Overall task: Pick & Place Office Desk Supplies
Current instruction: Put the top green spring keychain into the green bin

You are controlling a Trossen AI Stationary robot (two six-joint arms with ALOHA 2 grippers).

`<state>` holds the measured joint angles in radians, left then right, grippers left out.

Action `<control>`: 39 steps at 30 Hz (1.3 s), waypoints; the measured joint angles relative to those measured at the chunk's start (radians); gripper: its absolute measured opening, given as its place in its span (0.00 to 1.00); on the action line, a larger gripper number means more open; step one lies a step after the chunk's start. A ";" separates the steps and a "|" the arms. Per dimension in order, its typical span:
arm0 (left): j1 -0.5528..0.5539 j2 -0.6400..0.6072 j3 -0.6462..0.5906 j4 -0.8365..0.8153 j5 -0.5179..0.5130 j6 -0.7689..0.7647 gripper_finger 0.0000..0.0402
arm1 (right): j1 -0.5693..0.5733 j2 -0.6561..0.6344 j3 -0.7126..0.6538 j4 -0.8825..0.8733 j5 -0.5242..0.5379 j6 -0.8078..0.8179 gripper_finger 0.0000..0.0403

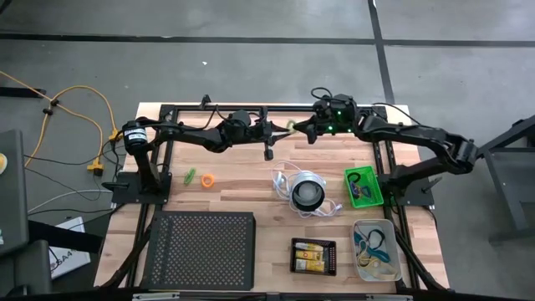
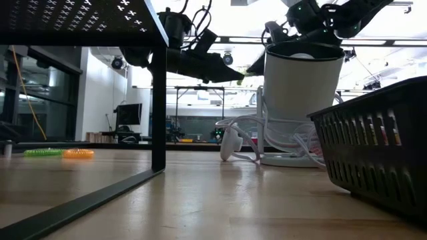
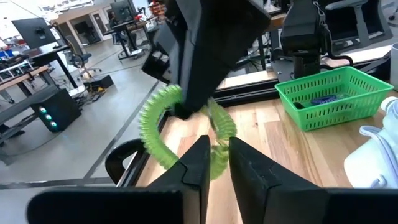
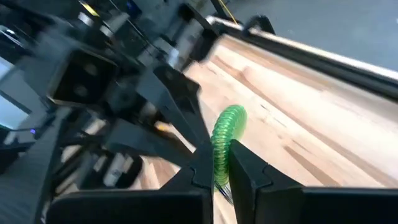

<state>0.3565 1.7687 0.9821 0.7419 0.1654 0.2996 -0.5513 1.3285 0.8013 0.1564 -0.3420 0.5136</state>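
A green coiled loop (image 3: 155, 124) hangs above the far middle of the table, between my two grippers, which meet tip to tip. My left gripper (image 1: 287, 127) reaches in from the table's left, its fingers close on either side of the loop's coil. My right gripper (image 1: 303, 130) comes from the table's right and is shut on the same loop (image 4: 227, 124). Another green loop (image 1: 190, 176) and an orange loop (image 1: 207, 180) lie flat on the wood at the left. My left gripper has one stretch of the loop's coil (image 3: 217, 152) between its two fingers, which reach in level from the table's left. The coil fills the narrow gap between them. The loop is clear of the table. My right gripper pinches another stretch of the coil (image 4: 221, 163) between its two fingers, coming from the table's right and slanting a little downward. In the left wrist view its dark fingers (image 3: 193, 93) sit on the opposite arc of the loop. The loop is held clear of the wood.
A round white-and-black object (image 1: 307, 192) with a white cord sits mid-table. To the right stand a green tray (image 1: 364, 186) and a clear tray (image 1: 374, 248) with cords. A black tray (image 1: 313, 256) holds yellow packs, and a black perforated stand (image 1: 201, 249) fills the near left.
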 joint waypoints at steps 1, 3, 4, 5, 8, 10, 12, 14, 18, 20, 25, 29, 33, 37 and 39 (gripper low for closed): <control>0.000 0.000 0.000 0.001 0.000 0.000 0.14 | -0.004 -0.006 0.000 -0.027 0.002 -0.004 0.04; 0.000 0.000 0.000 0.001 -0.003 0.000 0.15 | -0.012 -0.023 0.000 -0.079 0.016 -0.013 0.04; 0.000 0.000 0.000 0.001 -0.003 0.000 0.16 | -0.014 -0.034 0.000 -0.104 0.028 -0.019 0.04; 0.000 0.000 0.000 0.001 -0.003 0.000 0.16 | -0.019 -0.045 0.000 -0.129 0.042 -0.027 0.04; 0.000 0.000 0.000 0.001 -0.003 0.000 0.16 | -0.035 -0.085 0.000 -0.210 0.063 -0.043 0.04; 0.000 0.000 0.000 0.001 -0.003 0.000 0.16 | -0.048 -0.123 0.000 -0.274 0.063 -0.043 0.03; 0.000 0.000 0.000 0.000 -0.003 0.000 0.16 | -0.058 -0.169 0.000 -0.355 0.063 -0.043 0.03; 0.000 0.000 0.000 0.000 -0.003 0.000 0.16 | -0.064 -0.219 0.000 -0.460 0.064 -0.038 0.03; 0.000 0.000 0.000 0.000 -0.003 0.000 0.16 | -0.066 -0.327 0.000 -0.691 0.064 -0.008 0.03; 0.000 0.000 0.000 0.000 -0.003 0.000 0.16 | -0.066 -0.376 0.000 -0.826 0.064 0.012 0.03; 0.000 0.000 0.000 0.000 -0.003 0.000 0.16 | -0.056 -0.461 0.000 -1.143 0.101 0.063 0.03; 0.000 0.000 0.000 0.000 -0.003 0.000 0.16 | -0.043 -0.498 0.000 -1.320 0.138 0.105 0.03; 0.000 0.000 0.000 0.000 -0.003 0.000 0.16 | -0.022 -0.510 0.000 -1.415 0.142 0.140 0.03; 0.000 0.000 0.000 0.000 -0.009 0.000 0.16 | 0.007 -0.508 0.000 -1.462 0.153 0.173 0.03; 0.000 0.000 0.000 0.000 -0.010 0.000 0.16 | 0.021 -0.508 0.000 -1.473 0.154 0.177 0.03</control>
<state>0.3569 1.7687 0.9821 0.7414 0.1558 0.2996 -0.5300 0.8205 0.8017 -1.3162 -0.1883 0.6901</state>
